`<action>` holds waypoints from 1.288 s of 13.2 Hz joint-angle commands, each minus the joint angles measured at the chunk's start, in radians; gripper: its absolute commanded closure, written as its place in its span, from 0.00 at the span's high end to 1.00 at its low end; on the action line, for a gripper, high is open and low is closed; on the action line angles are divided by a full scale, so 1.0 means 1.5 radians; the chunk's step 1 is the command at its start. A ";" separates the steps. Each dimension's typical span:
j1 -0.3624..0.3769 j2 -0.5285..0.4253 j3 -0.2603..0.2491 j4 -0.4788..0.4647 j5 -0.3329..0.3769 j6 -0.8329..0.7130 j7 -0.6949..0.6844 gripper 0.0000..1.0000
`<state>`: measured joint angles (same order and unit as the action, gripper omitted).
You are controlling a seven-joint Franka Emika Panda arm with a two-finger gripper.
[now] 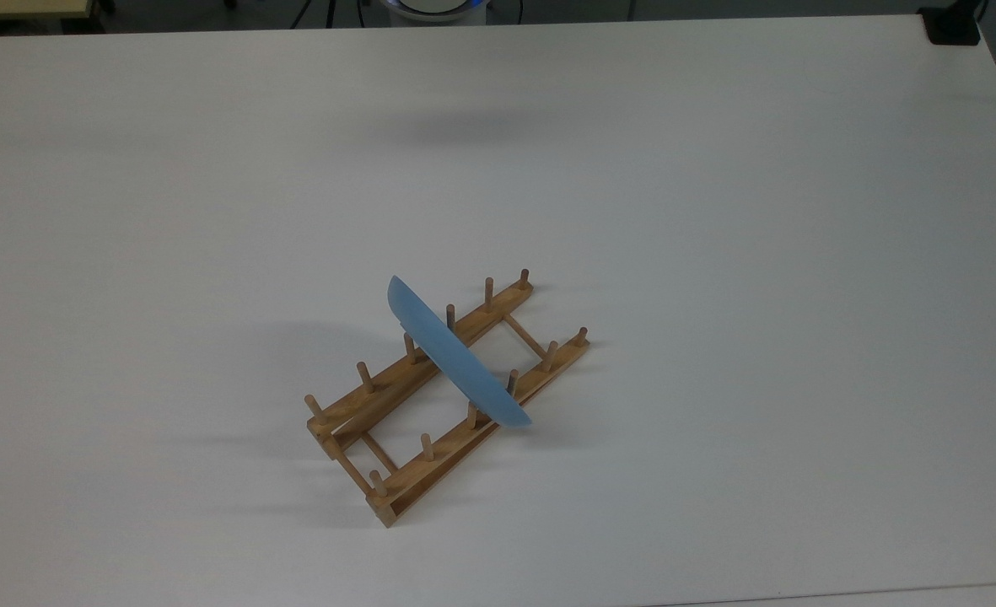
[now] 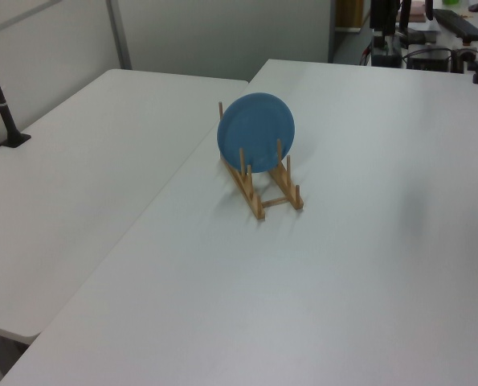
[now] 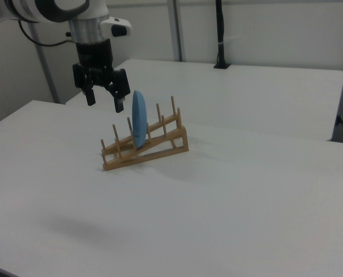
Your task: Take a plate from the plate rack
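Your gripper [image 3: 105, 104] hangs pointing down with fingers spread and empty, up at the right view's left of the plate [image 3: 139, 119], which stands on edge in the rack [image 3: 154, 147].

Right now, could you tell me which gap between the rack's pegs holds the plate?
The plate stands on edge in the plate rack's middle gap, with three pegs per rail either side.

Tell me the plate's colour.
Light blue; the plate shows best in the left view, face-on.
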<state>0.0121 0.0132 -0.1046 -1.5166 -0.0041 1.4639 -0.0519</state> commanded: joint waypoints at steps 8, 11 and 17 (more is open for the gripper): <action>0.012 -0.005 -0.006 -0.005 0.009 -0.022 0.000 1.00; 0.012 -0.002 -0.006 -0.006 0.011 -0.018 -0.024 1.00; 0.034 0.017 -0.005 -0.006 0.011 -0.009 -0.119 1.00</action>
<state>0.0191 0.0275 -0.1031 -1.5233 -0.0041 1.4573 -0.1932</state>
